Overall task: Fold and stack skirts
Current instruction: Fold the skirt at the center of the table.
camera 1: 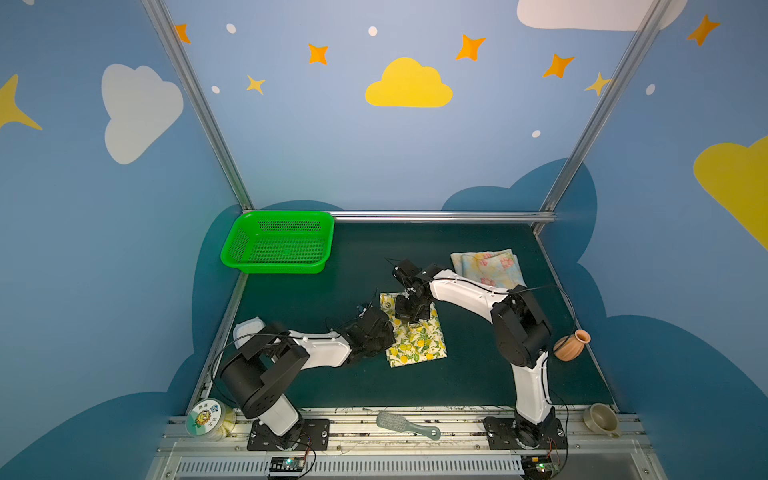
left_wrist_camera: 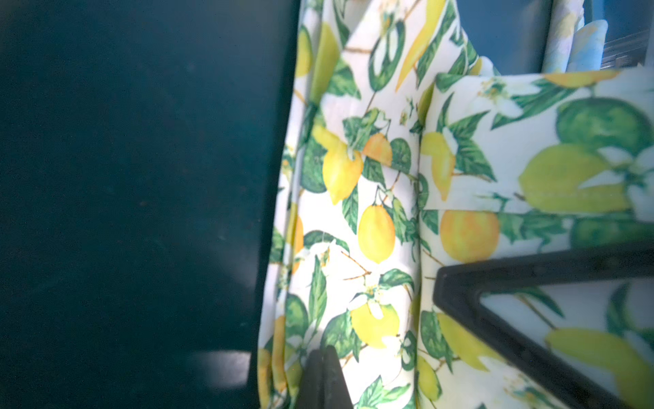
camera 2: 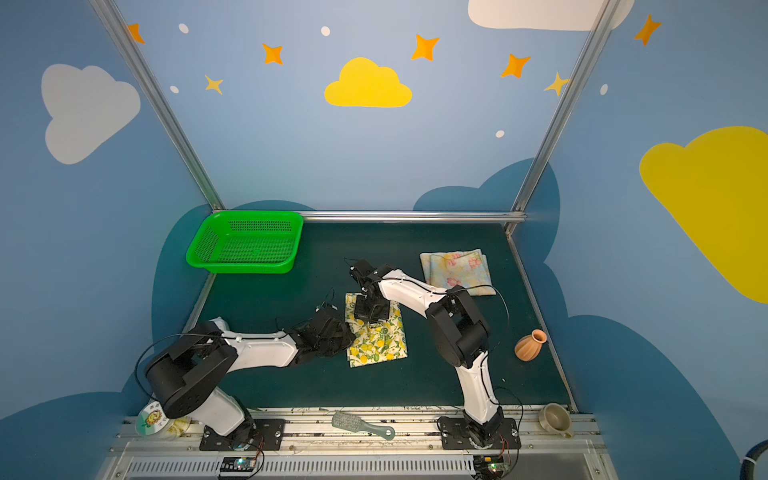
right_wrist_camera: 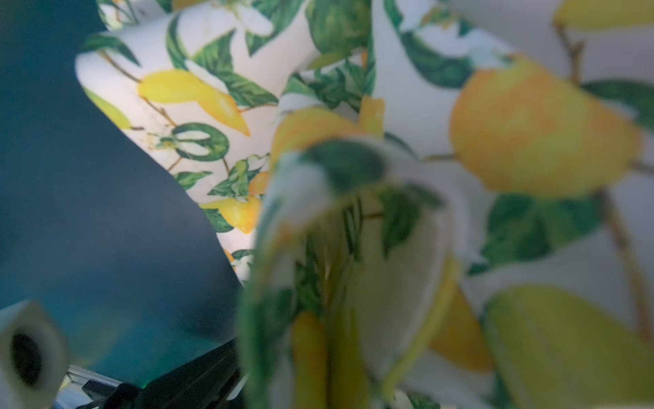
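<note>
Green tabletop [camera 1: 316,299] holds lemon skirt [camera 1: 419,345]; blue walls [camera 1: 332,158].

Dark green counter [camera 1: 478,374]: green mesh basket [camera 1: 282,268] in far left corner; lemon skirt [camera 1: 419,345] at centre; folded floral skirt [camera 1: 490,266] far right; terracotta vase [camera 1: 569,347] near right edge.

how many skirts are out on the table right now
2. The lemon skirt lies in the middle of the table. The pastel flowered skirt lies folded at its far right. The green basket holds none; no more seem hidden.
</note>
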`<state>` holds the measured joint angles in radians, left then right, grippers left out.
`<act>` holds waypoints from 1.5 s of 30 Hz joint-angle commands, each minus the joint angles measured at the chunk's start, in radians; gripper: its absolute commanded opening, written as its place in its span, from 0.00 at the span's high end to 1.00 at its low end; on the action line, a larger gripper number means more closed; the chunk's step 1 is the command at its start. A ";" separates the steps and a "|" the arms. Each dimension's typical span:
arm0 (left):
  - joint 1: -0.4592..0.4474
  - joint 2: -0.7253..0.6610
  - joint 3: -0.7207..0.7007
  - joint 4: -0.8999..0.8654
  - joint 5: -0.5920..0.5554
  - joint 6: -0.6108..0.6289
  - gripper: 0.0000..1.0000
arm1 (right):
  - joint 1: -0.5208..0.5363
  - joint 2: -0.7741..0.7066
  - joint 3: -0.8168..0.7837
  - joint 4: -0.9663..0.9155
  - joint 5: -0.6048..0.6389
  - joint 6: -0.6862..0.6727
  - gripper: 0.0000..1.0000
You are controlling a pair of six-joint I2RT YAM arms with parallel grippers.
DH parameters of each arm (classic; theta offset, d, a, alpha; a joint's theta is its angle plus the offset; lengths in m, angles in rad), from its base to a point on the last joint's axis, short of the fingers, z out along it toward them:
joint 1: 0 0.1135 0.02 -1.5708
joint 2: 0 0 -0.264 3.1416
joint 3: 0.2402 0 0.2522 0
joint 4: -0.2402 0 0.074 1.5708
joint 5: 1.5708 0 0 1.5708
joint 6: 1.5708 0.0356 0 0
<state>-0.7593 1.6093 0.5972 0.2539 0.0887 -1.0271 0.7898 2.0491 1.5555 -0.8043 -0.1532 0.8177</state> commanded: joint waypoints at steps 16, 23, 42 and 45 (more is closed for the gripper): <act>0.006 0.040 -0.054 -0.070 -0.007 -0.013 0.96 | 0.003 -0.110 -0.155 0.079 0.072 0.099 1.00; 0.007 0.037 -0.055 -0.068 -0.007 -0.011 0.96 | 0.007 -0.085 -0.133 0.103 0.063 0.101 1.00; 0.005 0.039 -0.057 -0.060 -0.011 -0.013 0.96 | 0.011 -0.008 -0.099 0.149 0.009 0.125 1.00; 0.007 0.020 -0.067 -0.047 -0.022 -0.016 0.96 | 0.013 0.001 -0.099 0.152 -0.001 0.128 1.00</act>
<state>-0.7570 1.6077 0.5709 0.3038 0.0952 -1.0378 0.7921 2.0281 1.4590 -0.6708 -0.1387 0.9318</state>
